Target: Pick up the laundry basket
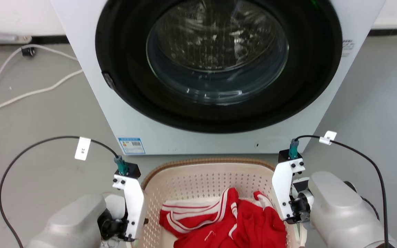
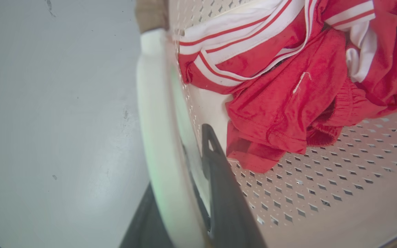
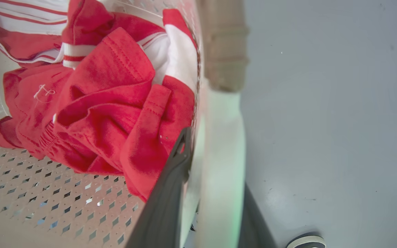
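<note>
The laundry basket (image 1: 205, 162), cream and perforated with a brown woven-look rim, stands on the floor just before the washing machine. Red and white clothes (image 1: 226, 220) lie in it. My left gripper (image 1: 131, 206) is at the basket's left side and my right gripper (image 1: 286, 193) at its right side. In the left wrist view the left gripper (image 2: 177, 158) straddles the white handle (image 2: 157, 120), one dark finger (image 2: 219, 179) inside the basket, the other outside. The right gripper (image 3: 215, 162) clamps the opposite white handle (image 3: 222, 137) the same way. Both look shut on the handles.
The white washing machine (image 1: 91, 86) with its round dark glass door (image 1: 215, 65) rises close behind the basket. White cables (image 1: 29, 93) trail over the grey floor at the left. Black cables loop from both wrists. Bare floor lies to either side of the basket.
</note>
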Robot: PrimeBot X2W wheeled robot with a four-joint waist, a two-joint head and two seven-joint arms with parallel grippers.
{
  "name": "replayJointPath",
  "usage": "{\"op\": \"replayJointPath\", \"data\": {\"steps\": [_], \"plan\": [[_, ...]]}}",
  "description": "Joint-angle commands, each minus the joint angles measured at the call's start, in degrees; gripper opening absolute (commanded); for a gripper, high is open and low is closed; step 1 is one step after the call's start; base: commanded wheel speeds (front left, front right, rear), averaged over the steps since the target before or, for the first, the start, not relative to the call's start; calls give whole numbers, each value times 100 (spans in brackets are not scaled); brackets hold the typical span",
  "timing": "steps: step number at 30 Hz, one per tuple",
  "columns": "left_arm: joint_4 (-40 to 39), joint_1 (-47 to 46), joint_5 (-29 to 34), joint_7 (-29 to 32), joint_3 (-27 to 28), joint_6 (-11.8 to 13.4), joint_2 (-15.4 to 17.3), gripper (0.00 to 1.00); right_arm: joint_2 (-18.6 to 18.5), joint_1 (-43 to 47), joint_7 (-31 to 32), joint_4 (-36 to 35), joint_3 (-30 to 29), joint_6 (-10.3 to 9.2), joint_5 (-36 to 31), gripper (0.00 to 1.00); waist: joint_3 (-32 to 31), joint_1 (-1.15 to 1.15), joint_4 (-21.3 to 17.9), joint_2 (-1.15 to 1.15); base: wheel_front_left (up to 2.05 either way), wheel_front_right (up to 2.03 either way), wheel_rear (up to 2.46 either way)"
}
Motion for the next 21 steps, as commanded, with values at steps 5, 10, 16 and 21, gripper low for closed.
{"op": "replayJointPath", "data": {"steps": [5, 10, 16, 21], "plan": [[171, 265, 48, 158, -48, -9, 145, 0, -147, 147, 94, 22, 130, 16, 66, 0, -434, 2, -3, 0, 0, 0, 0], [200, 339, 35, 238, -54, -9, 105, 0, -150, 212, 158, 39, 193, 16, 158, 0, -611, 2, 35, 0, 0, 0, 0], [218, 401, 23, 349, -55, -9, 109, 0, -151, 219, 236, 9, 295, 16, 263, 0, -797, 2, 58, 0, 0, 0, 0], [272, 453, -8, 531, -59, -9, 102, 0, -154, 242, 349, -39, 394, 16, 346, 0, -895, 2, 39, 0, 0, 0, 0]]}}
